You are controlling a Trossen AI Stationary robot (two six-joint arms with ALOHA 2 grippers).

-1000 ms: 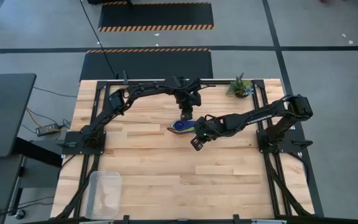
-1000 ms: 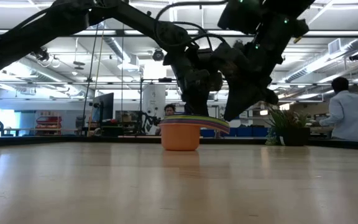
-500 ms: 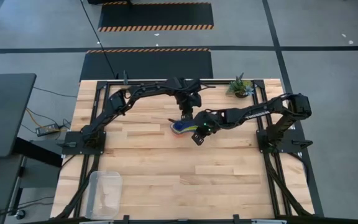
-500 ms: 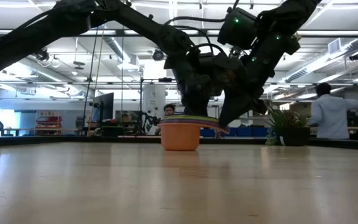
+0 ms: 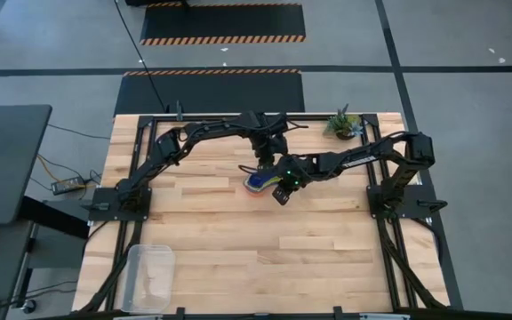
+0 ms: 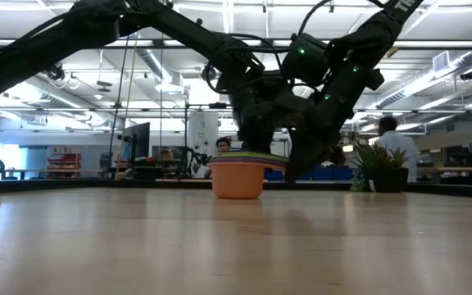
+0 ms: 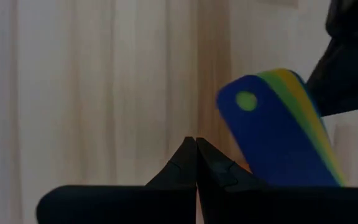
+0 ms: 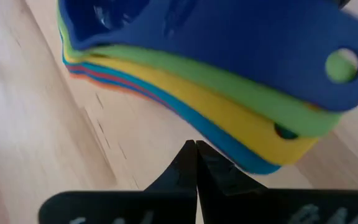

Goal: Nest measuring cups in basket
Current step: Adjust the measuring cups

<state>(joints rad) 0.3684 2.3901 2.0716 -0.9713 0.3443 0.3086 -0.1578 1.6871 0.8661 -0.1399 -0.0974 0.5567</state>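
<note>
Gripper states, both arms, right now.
Left gripper: shut, holding nothing, beside the stack of measuring cups.
Right gripper: shut, holding nothing, just under the stack's fanned handles.

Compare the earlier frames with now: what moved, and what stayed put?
The right gripper, shut, swung in toward the stack of cups and now sits right beside its fanned handles. Nothing was grasped or released. The left gripper, also shut, stayed at the stack's far side; the stack's upper cups shifted a little, and the basket kept its place.
</note>
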